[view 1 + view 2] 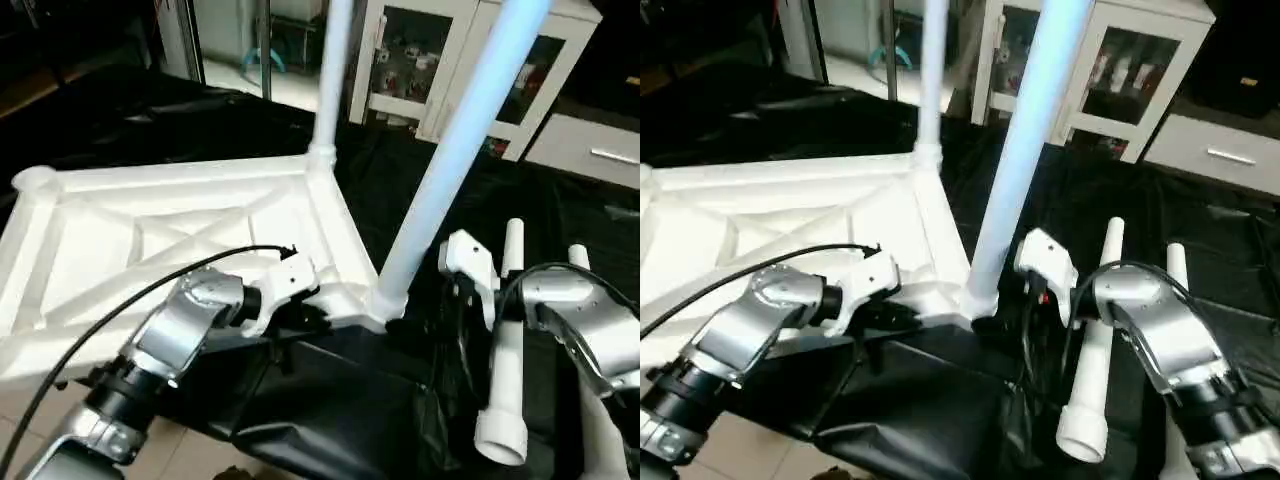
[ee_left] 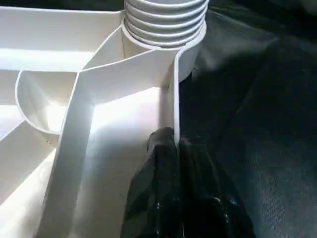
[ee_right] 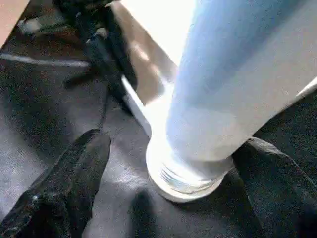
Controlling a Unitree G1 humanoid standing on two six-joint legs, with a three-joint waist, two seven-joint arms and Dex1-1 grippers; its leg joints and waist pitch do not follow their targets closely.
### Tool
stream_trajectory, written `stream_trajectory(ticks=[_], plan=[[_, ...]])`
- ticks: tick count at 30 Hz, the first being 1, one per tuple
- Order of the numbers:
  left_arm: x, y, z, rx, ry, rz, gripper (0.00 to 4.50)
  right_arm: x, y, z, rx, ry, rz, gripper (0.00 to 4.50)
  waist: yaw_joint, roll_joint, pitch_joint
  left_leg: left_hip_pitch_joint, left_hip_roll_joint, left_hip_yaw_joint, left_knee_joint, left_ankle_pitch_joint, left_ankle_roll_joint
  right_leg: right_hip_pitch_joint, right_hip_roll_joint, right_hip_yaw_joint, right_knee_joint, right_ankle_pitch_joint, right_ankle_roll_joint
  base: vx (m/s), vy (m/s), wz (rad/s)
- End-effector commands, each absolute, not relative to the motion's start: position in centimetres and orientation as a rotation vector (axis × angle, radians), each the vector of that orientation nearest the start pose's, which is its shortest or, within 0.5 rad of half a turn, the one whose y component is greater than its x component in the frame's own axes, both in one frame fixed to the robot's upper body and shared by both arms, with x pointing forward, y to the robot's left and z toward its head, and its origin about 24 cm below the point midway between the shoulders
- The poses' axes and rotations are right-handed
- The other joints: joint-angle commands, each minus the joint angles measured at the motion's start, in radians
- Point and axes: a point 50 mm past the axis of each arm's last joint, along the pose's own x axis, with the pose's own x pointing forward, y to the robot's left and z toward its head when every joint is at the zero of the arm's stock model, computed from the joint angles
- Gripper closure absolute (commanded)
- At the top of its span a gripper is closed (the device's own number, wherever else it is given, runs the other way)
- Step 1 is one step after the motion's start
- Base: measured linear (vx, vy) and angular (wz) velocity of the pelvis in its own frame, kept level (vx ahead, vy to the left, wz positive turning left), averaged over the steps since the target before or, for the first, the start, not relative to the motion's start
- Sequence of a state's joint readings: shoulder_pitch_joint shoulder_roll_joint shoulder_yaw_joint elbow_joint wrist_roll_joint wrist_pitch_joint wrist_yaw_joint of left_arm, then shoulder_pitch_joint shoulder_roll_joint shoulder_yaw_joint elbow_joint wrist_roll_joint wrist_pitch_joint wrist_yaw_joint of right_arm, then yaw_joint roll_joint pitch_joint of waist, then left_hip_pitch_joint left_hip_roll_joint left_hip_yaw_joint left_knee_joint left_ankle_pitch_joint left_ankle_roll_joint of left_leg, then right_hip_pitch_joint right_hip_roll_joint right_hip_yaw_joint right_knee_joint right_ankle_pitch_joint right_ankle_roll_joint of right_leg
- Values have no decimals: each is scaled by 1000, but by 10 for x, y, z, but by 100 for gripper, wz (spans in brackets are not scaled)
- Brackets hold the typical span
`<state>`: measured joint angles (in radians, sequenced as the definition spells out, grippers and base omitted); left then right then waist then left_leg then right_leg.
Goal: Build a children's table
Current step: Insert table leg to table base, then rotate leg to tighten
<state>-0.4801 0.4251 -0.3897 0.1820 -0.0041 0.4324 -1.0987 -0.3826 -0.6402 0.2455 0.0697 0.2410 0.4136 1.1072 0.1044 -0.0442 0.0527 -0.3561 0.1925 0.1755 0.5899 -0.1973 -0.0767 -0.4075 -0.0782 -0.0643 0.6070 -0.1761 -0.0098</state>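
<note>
Tabletop (image 1: 150, 240) lies upside down on black cloth (image 1: 330, 400), ribs up. Two legs stand in its sockets: far leg (image 1: 335, 70), near leg (image 1: 450, 150). Two loose legs (image 1: 505, 360) lie right. Left hand (image 2: 176, 148) pinched shut on tabletop's edge wall. Right hand (image 3: 168, 163) wide open, fingers either side of near leg's base, holding nothing.

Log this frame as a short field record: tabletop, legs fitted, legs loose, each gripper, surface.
tabletop: white table top, ribbed underside up
legs fitted: near corner leg and far corner leg, both upright in sockets
legs loose: two loose legs lying on the black cloth, beside the right arm
left gripper: left gripper shut on the top's edge wall near the fitted near leg
right gripper: right gripper open, fingers either side of the near leg's base
surface: black cloth
</note>
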Motion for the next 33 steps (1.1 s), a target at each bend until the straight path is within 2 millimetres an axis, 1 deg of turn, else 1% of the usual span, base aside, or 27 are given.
stream_trajectory(ticks=[1, 4, 8, 9, 11, 12, 13, 14, 15, 17, 18, 21, 22, 23, 26, 27, 33], plan=[[292, 110, 67, 458, 491, -1324, 450, 276, -169, 84, -333, 463, 1237, 20, -2, 6, -57, 7, 42, -9, -75, -188, 28, 52, -66, 49, -67, -188, -215, 0, 0, 0], [291, 111, 67, 459, 493, -1332, 450, 278, -168, 83, -347, 462, 1222, 20, -3, 6, -59, 8, 42, -10, -74, -193, 20, 52, -65, 48, -66, -190, -213, 0, 0, 0], [290, 111, 67, 456, 493, -1339, 450, 281, -168, 81, -358, 463, 1205, 20, -4, 6, -62, 8, 41, -9, -70, -167, 26, 53, -64, 48, -60, -141, -227, 0, 0, 0], [290, 112, 67, 455, 493, -1341, 450, 283, -167, 81, -360, 464, 1194, 47, -4, 6, -61, 7, 41, -9, -70, -167, 27, 54, -64, 48, -60, -140, -229, 0, 0, 0], [290, 112, 67, 454, 493, -1343, 450, 284, -167, 80, -362, 464, 1188, 55, -5, 5, -62, 7, 40, -8, -69, -164, 26, 54, -65, 48, -59, -139, -232, 0, 0, 0], [290, 112, 67, 454, 493, -1343, 450, 284, -167, 80, -362, 464, 1188, 60, -5, 6, -62, 8, 40, -9, -69, -162, 24, 54, -64, 48, -58, -135, -234, 0, 0, 0], [289, 112, 67, 453, 493, -1344, 450, 285, -166, 79, -362, 465, 1186, 74, -5, 6, -62, 9, 40, -8, -69, -162, 25, 54, -64, 48, -58, -131, -234, 0, 0, 0], [289, 112, 67, 453, 493, -1345, 450, 286, -165, 78, -362, 465, 1184, 97, -5, 8, -63, 8, 40, -8, -68, -159, 26, 54, -64, 48, -57, -121, -237, 0, 0, 0], [289, 112, 67, 452, 493, -1346, 450, 287, -164, 77, -360, 464, 1177, 97, -5, 5, -63, 8, 39, -8, -68, -156, 26, 55, -64, 48, -56, -119, -237, 0, 0, 0], [289, 112, 66, 449, 494, -1348, 450, 290, -160, 74, -352, 460, 1162, 106, -6, 7, -63, 8, 39, -8, -68, -155, 26, 54, -64, 48, -55, -119, -239, 0, 0, 0], [289, 112, 66, 448, 494, -1348, 450, 291, -160, 73, -350, 460, 1159, 118, -8, 7, -63, 8, 38, -8, -68, -162, 22, 54, -64, 47, -56, -129, -241, 0, 0, 0], [288, 112, 66, 446, 493, -1348, 450, 292, -157, 71, -348, 459, 1159, 150, -9, 8, -63, 8, 39, -9, -68, -160, 19, 55, -63, 48, -55, -121, -240, 0, 0, 0], [288, 112, 66, 445, 492, -1348, 450, 293, -157, 71, -347, 458, 1159, 150, -10, 4, -64, 7, 39, -8, -68, -158, 21, 57, -63, 47, -54, -115, -240, 0, 0, 0], [288, 112, 66, 445, 492, -1348, 450, 293, -157, 71, -347, 458, 1159, 169, -9, 6, -64, 7, 38, -9, -68, -155, 22, 57, -64, 47, -54, -113, -240, 0, 0, 0], [288, 112, 66, 445, 494, -1347, 450, 293, -156, 71, -347, 457, 1160, 174, -11, 6, -62, 7, 38, -9, -68, -163, 23, 57, -64, 48, -56, -133, -236, 0, 0, 0], [288, 112, 66, 445, 494, -1346, 450, 293, -157, 71, -347, 458, 1160, 174, -11, 4, -63, 7, 38, -8, -68, -162, 24, 57, -64, 48, -56, -134, -235, 0, 0, 0], [286, 114, 64, 445, 501, -1347, 450, 292, -158, 68, -350, 463, 1166, 175, -11, 6, -63, 8, 38, -8, -67, -157, 26, 57, -63, 48, -54, -123, -239, 0, 0, 0]])
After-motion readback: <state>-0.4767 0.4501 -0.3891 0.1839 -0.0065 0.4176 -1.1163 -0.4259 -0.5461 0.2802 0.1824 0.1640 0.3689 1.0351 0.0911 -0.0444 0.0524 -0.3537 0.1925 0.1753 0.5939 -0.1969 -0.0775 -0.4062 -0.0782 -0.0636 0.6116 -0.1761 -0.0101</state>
